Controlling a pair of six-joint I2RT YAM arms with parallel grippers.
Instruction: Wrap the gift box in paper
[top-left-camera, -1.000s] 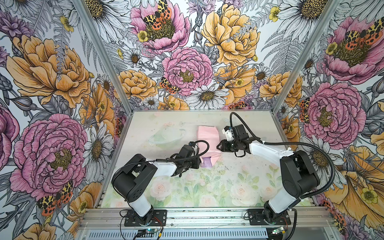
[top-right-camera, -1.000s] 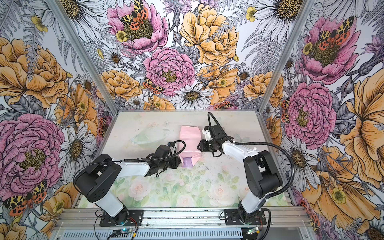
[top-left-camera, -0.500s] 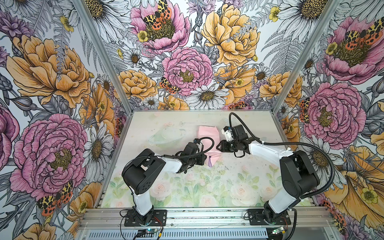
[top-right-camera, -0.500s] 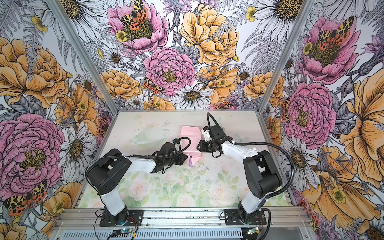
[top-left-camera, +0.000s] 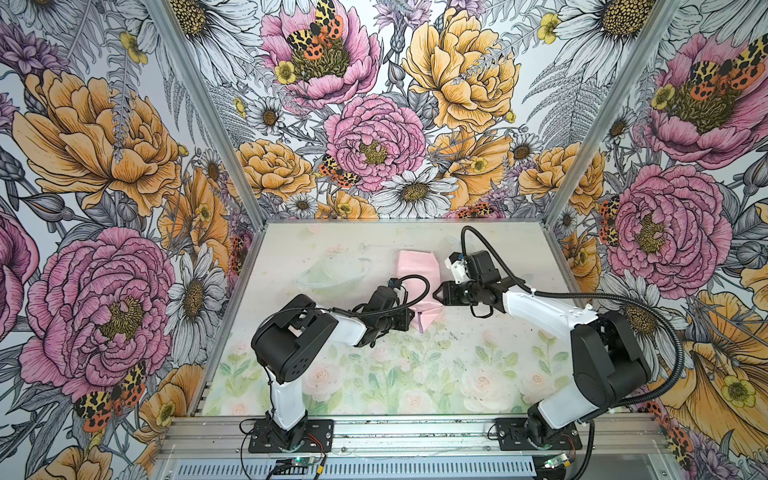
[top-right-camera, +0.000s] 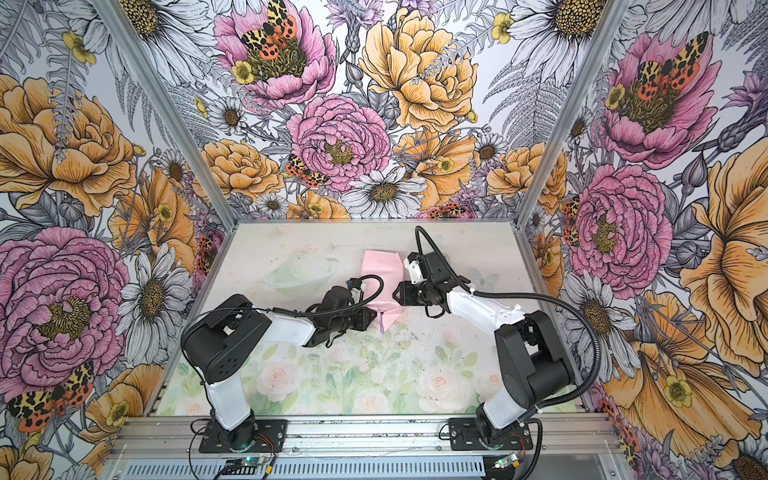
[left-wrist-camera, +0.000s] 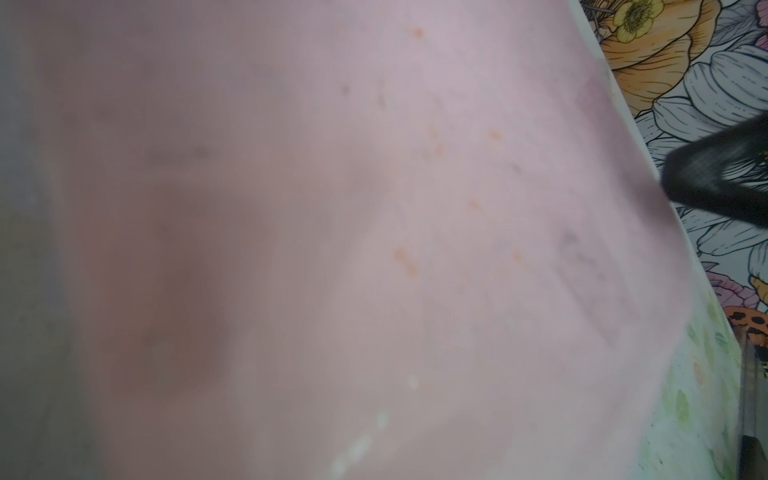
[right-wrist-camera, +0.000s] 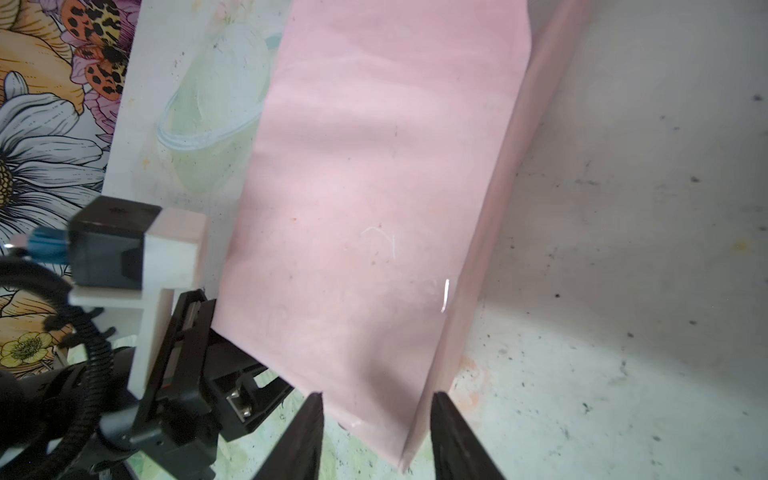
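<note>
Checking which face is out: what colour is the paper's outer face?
Pale pink; the paper shows best in the right wrist view.

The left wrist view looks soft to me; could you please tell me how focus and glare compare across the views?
Left wrist view: the thin, pale pink sheet of paper fills nearly the whole frame, wholly out of focus. Right wrist view: the paper is sharp, with small white glints near its folded edge. Both top views: sharp and evenly lit, no glare on the paper.
</note>
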